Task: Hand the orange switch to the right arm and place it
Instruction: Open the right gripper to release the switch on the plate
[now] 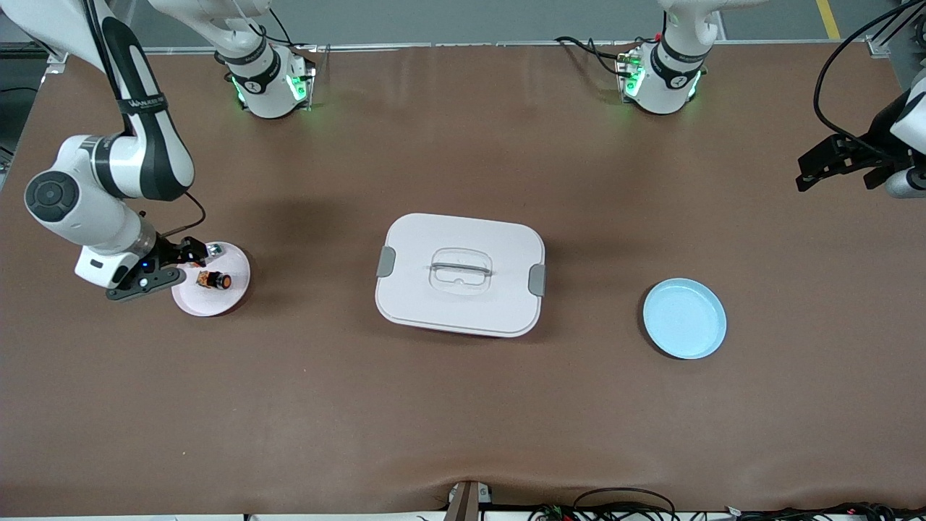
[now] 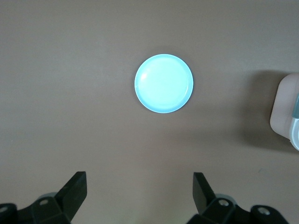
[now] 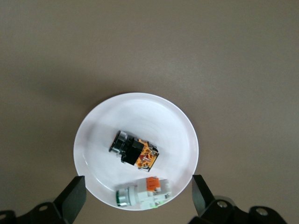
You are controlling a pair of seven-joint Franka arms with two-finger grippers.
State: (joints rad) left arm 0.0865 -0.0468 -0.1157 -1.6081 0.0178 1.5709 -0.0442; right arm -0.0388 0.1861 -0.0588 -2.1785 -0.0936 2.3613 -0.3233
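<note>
- Two plates, one lidded box, two small parts and two grippers on a brown table [image 1: 463, 420].
- Blue plate [image 1: 684, 318]: nearest the front camera, toward the left arm's end; nothing lies in it.
- Box [image 1: 460, 273]: mid-table, pale with grey side clips and a recessed handle in the lid.
- White plate [image 1: 230, 289]: toward the right arm's end; holds both small parts.
- Orange switch [image 1: 214, 280]: lying on its side on the white plate. Stubby black body, orange bands, dark round cap end. Judged light, rigid and hard-shelled, so unlikely to crush; the round cap end may roll or slip. Best taken across the squarer black body, fingers closing on its flat sides, leaving one end free for the second gripper at the handover.
- Pale part [image 3: 142, 192]: just beside the switch on the same plate, silvery-white with a red-orange bit; not the one wanted, and close enough to be nudged.
- Right gripper [image 1: 179, 265]: low over the white plate's edge, fingers spread wide, holding nothing.
- Left gripper [image 1: 832, 165]: waits high over the table's left-arm end, fingers spread wide, empty.
- Writing: a band on the right arm [image 1: 145, 145] carries lettering too small to read; no other labels legible.
</note>
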